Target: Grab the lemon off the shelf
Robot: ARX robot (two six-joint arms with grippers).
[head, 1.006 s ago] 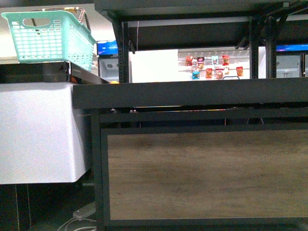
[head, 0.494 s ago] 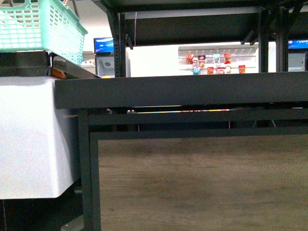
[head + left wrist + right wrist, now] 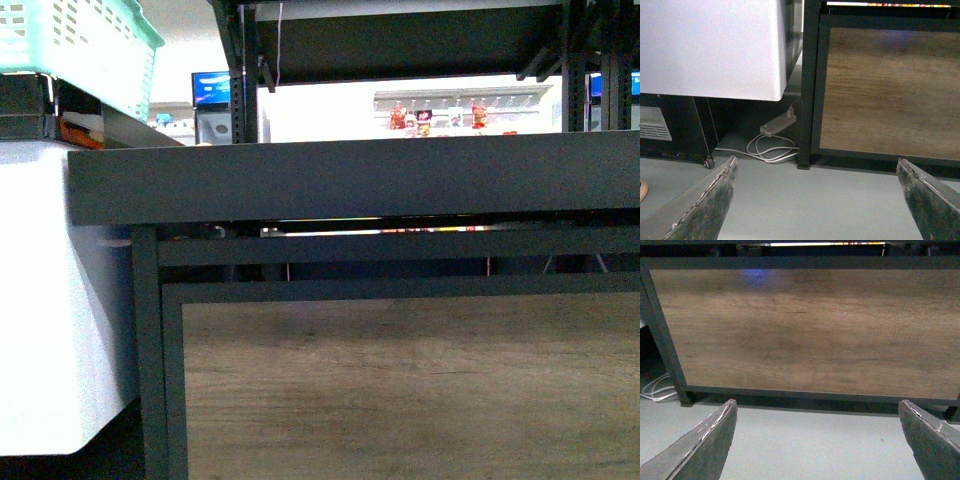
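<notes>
- Front view: the shelf (image 3: 350,185) fills the frame at close range. The front edge of its dark tray runs across at mid-height.
- The wood panel (image 3: 400,390) sits below that edge, inside a black frame.
- lemon: can't tell where it is. The tray edge is at camera height and hides whatever lies in the tray, and both wrist views look lower down.
- A white cabinet (image 3: 50,300) stands just beside the shelf's left corner.
- A teal basket (image 3: 90,50) sits above the cabinet, cut off by the top-left corner of the frame.
- Through the gap between the shelf tiers there's a bright room with small coloured packets (image 3: 425,118) hanging in a row and a blue screen (image 3: 212,88).
- left pincer (image 3: 820,200): spread wide with nothing between the fingers (image 3: 705,205). It is low over the grey floor (image 3: 790,190), facing the shelf's left corner leg (image 3: 807,100).
- A power strip (image 3: 777,125) lies on the floor between the cabinet and that leg, with a white cable (image 3: 767,152) looped just beside it.
- A caster wheel (image 3: 709,162) shows under the dark base below the cabinet.
- right pincer (image 3: 815,440): also spread wide and empty, low over the floor and facing the wood panel square on.
</notes>
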